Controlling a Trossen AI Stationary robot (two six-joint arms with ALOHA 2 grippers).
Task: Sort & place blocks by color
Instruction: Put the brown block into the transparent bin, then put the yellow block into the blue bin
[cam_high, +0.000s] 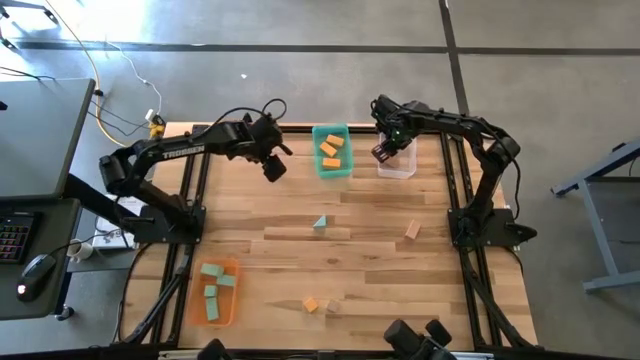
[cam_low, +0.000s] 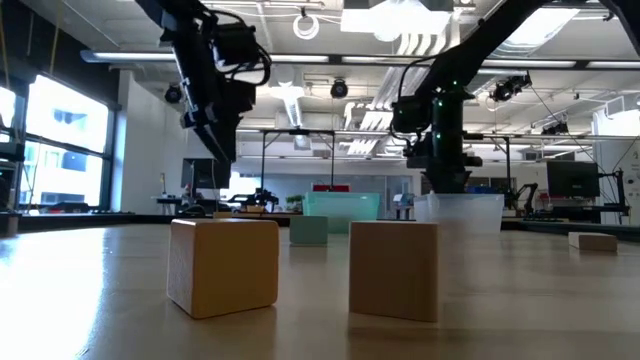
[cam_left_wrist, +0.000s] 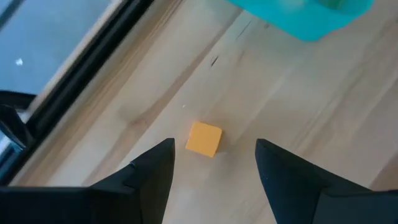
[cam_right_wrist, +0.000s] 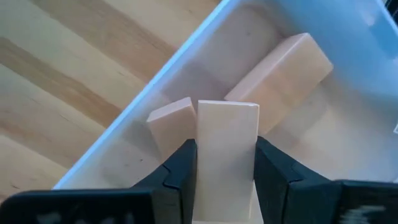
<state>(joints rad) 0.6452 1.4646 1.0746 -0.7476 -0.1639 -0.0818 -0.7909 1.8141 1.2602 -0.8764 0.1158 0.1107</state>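
In the left wrist view a small orange cube (cam_left_wrist: 204, 138) lies flat on the wood near the corner of the teal bin (cam_left_wrist: 298, 15). My left gripper (cam_left_wrist: 214, 146) hangs open above it, pointing down at a slant, one finger on either side and touching nothing. It is near the back edge of the table (cam_high: 272, 162), left of centre. My right gripper (cam_high: 388, 150) stands over the clear bin (cam_high: 400, 165), shut on a tan bar (cam_right_wrist: 227, 137). Two more tan blocks (cam_right_wrist: 171, 121) (cam_right_wrist: 280, 71) lie on the bin's floor. My right gripper pinches the tan bar by its two long sides (cam_right_wrist: 205, 155) between the two fingers. The fingers point down and lie along the bar. The bar's free end (cam_right_wrist: 227, 109) sticks out past the fingertips, over the inside of the clear bin.
The teal bin (cam_high: 332, 152) holds orange blocks. An orange bin (cam_high: 215, 292) at the near left holds teal blocks. Loose on the table lie a teal wedge (cam_high: 320, 222), a tan block (cam_high: 412, 230), and an orange block (cam_high: 311, 304) beside a tan one (cam_high: 330, 308).
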